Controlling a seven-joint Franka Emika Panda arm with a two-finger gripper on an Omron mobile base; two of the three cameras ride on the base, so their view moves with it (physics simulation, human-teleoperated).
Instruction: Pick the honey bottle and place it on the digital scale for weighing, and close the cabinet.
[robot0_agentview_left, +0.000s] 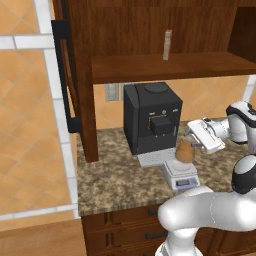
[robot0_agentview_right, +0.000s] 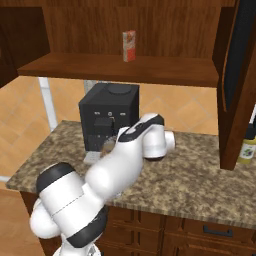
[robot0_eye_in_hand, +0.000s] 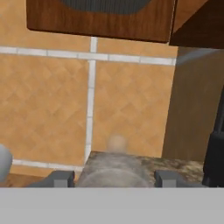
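The amber honey bottle (robot0_agentview_left: 184, 152) is held upright just above the platform of the silver digital scale (robot0_agentview_left: 181, 176), just in front of the black coffee machine. My gripper (robot0_agentview_left: 190, 143) reaches in from the right and is shut on the honey bottle. In the hand view the bottle's grey top (robot0_eye_in_hand: 116, 168) sits between my two fingertips (robot0_eye_in_hand: 61, 178). The arm hides most of the bottle and the scale (robot0_agentview_right: 92, 159) in the right base view. The dark brown cabinet (robot0_agentview_left: 150, 30) hangs above with its doors swung open, the left door (robot0_agentview_left: 62, 75) and the right door (robot0_agentview_right: 235, 75).
A black coffee machine (robot0_agentview_left: 152, 117) stands at the back of the granite counter (robot0_agentview_left: 115, 182). A tall thin box (robot0_agentview_left: 168, 44) is on the cabinet shelf. A yellowish bottle (robot0_agentview_right: 246, 147) stands far right. Drawers (robot0_agentview_left: 125, 230) run below the counter.
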